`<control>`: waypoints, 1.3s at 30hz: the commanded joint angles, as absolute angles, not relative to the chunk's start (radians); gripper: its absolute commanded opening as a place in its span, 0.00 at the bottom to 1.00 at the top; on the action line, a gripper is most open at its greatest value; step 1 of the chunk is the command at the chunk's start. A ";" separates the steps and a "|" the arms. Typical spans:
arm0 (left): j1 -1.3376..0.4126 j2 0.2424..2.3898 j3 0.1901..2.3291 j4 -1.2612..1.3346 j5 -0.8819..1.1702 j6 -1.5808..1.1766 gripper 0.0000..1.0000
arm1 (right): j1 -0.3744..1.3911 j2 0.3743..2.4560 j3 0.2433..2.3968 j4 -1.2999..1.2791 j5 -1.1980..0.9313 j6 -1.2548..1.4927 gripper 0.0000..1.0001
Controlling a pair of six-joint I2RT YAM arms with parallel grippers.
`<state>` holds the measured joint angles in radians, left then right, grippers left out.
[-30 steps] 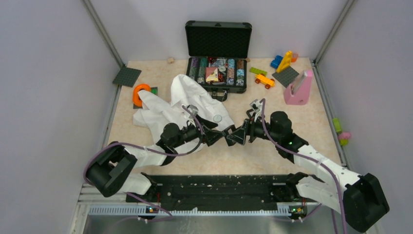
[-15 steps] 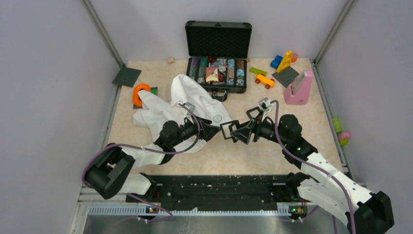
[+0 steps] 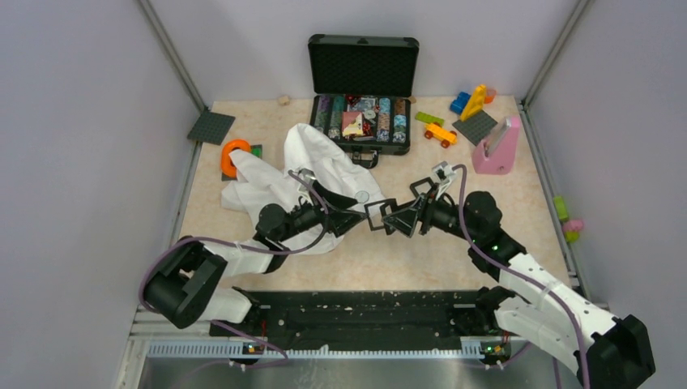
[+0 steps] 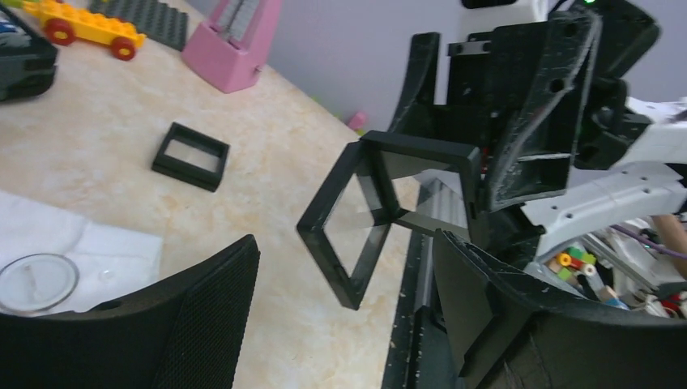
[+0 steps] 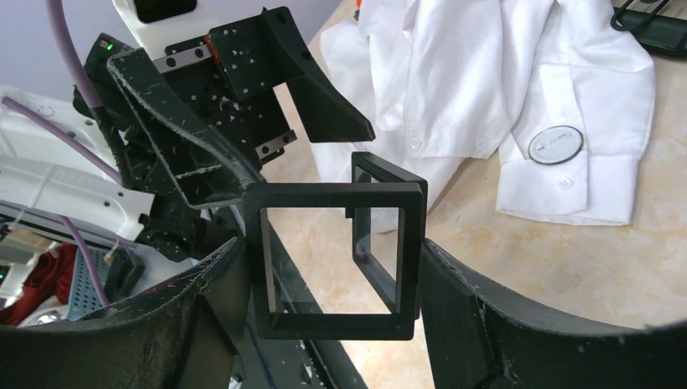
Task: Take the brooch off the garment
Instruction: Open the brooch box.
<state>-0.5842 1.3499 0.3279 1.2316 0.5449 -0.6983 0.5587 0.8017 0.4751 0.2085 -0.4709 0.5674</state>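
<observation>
The white garment [image 3: 275, 182] lies crumpled left of the table's middle; a clear round disc [image 3: 362, 196] rests on its cuff [image 5: 567, 186]. A tiny tan roundish thing [image 3: 283, 100] on the table at the back, apart from the shirt, may be the brooch; it is too small to tell. My right gripper [image 3: 389, 219] is shut on a black square frame [image 5: 332, 194] that hangs opened in the air. My left gripper [image 3: 354, 217] faces it, open, with the frame [image 4: 324, 251] just ahead of its fingers and not touched.
Another black frame [image 4: 190, 156] lies flat on the table behind the grippers. An open black case [image 3: 362, 121] of small items stands at the back. A pink block [image 3: 497, 147], toy bricks [image 3: 474, 101], a yellow car [image 3: 440, 134] and an orange ring [image 3: 235, 154] sit around.
My right gripper has lifted with the frame. My left gripper has risen a little, still beside the frame.
</observation>
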 commanded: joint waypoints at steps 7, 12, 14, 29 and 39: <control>-0.583 1.433 0.360 1.437 0.678 -0.809 0.75 | 0.569 0.839 0.442 0.432 -0.552 0.675 0.43; -0.577 1.420 0.358 1.425 0.675 -0.800 0.61 | 0.568 0.836 0.440 0.443 -0.557 0.681 0.43; -0.577 1.418 0.358 1.425 0.676 -0.799 0.53 | 0.568 0.838 0.439 0.442 -0.562 0.682 0.43; -0.571 1.428 0.363 1.420 0.679 -0.790 0.18 | 0.568 0.840 0.446 0.352 -0.516 0.639 0.82; -0.573 1.351 0.380 1.158 0.558 -0.672 0.17 | 0.570 0.821 0.533 0.112 -0.342 0.513 0.96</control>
<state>-0.5766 1.4059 0.3389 1.2701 0.6323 -0.7544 0.5602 0.8448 0.4599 0.1802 -0.4232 0.5800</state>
